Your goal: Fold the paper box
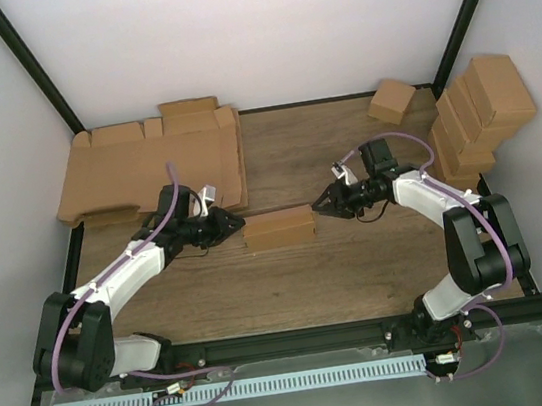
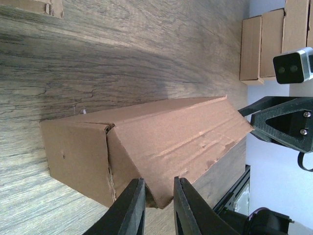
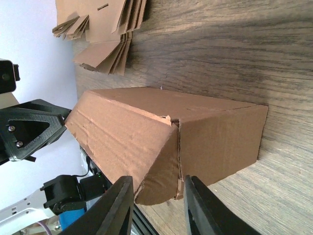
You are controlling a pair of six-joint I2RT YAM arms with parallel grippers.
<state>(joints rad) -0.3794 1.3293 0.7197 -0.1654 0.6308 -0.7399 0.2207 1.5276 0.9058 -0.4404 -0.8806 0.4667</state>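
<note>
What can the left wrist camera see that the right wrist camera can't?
Only the left wrist camera sees the row of brown cartons stacked beyond the box. Both wrist cameras see the pile of flat cardboard sheets, the left one only a corner of it. Both see the paper box lying on the wooden table, each facing one end of it, with its own fingers, the left fingers or the right fingers, on either side of a corner of that end. Whether they pinch it is unclear.
</note>
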